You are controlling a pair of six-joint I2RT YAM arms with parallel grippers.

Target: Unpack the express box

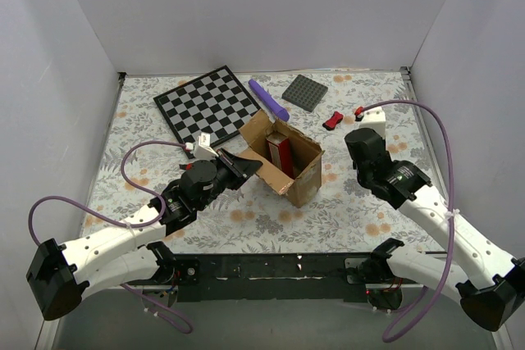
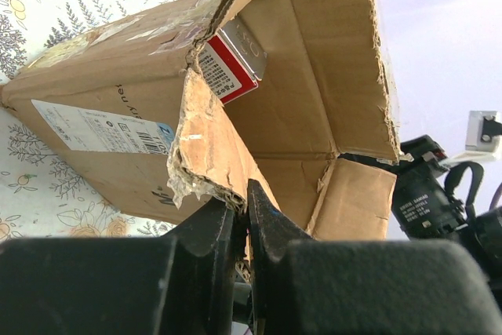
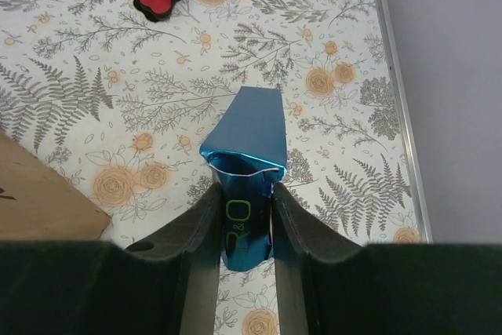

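- box stands open mid-bench, a red carton inside;
- left fingers pinched together on its torn flap;
- right fingers clamped on a blue packet, right of the box, above the bench

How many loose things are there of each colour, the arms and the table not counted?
Brown: 1, express box
Red: 3, red carton in the box, bone-shaped piece, red-and-black piece behind the left arm
Blue: 1, foil packet
Purple: 1, bar
Dark grey: 1, plate
Black-and-white: 1, chequered board
Total: 8
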